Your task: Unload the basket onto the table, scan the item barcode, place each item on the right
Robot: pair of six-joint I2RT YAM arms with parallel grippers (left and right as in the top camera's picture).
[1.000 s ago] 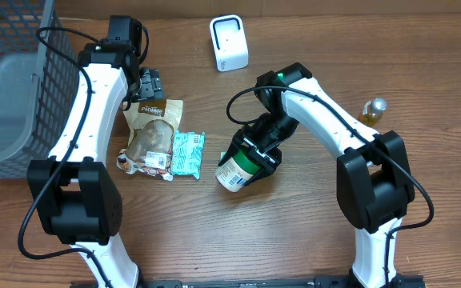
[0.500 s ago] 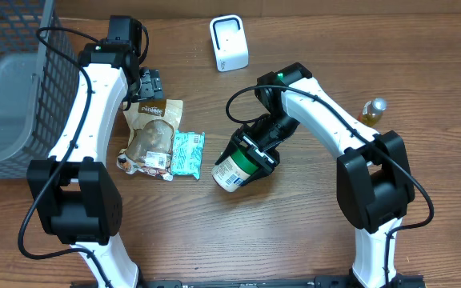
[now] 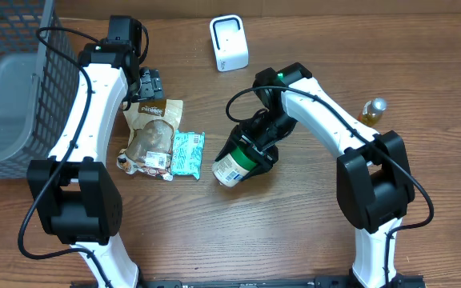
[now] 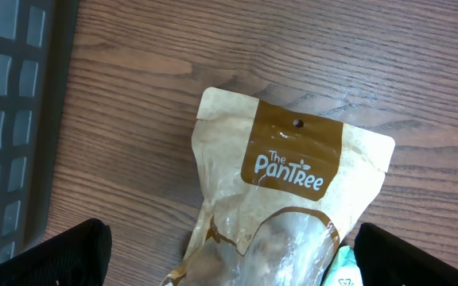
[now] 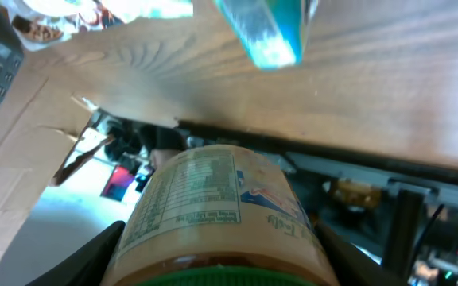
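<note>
Clearly the right pincer (image 3: 254,151), partly spread, clasps the jar (image 3: 230,170) at its green-lidded end, base pointing outward.

Left fingers (image 4: 54,258) wide apart; right fingers (image 5: 90,262) in grip

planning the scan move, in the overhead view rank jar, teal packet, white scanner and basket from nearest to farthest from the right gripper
From the right gripper:
1. jar, held in its jaws, mid-table
2. teal packet, just left of the jar
3. white scanner, at the far edge
4. basket, far left corner
</note>
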